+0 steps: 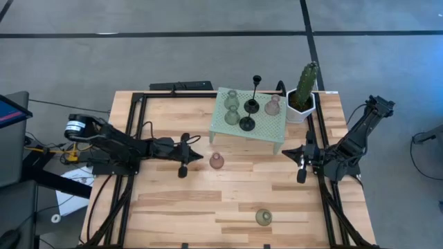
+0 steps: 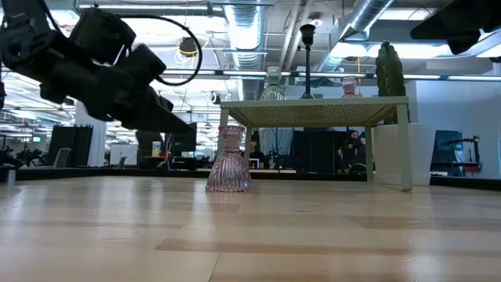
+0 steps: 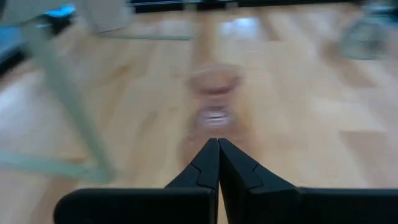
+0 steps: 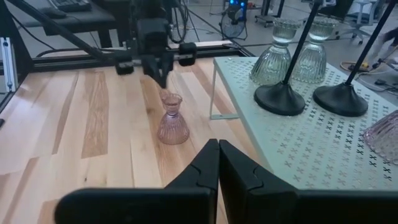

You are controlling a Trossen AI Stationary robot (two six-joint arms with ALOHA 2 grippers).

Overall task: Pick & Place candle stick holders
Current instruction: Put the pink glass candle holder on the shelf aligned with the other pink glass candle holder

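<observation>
Overhead, the pale wood tabletop (image 1: 208,200) sits on a grey floor (image 1: 208,62) crossed by dark lines, with black rails running down both of its sides. A mint mesh stand (image 1: 266,128) occupies the far middle; on it are two green holders (image 1: 231,99), two black stemmed holders (image 1: 247,123) and a pink holder (image 1: 273,105). A cactus (image 1: 304,86) in a white pot stands just beside the stand's right end. Another pink holder (image 1: 217,162) stands upright on the bare wood in front of the stand, and a green holder (image 1: 263,218) stands alone near the front edge.

The left claw (image 1: 196,158) is low over the wood, pointing at the pink holder and just short of it; its fingers (image 3: 208,165) are pressed together and hold nothing. The right claw (image 1: 302,162) waits at the right side near the stand's leg, fingers (image 4: 211,162) likewise closed and empty.

Beyond the tabletop, the low view shows an open workshop with ceiling ducts (image 2: 250,23), lights, desks and monitors (image 2: 450,145).
</observation>
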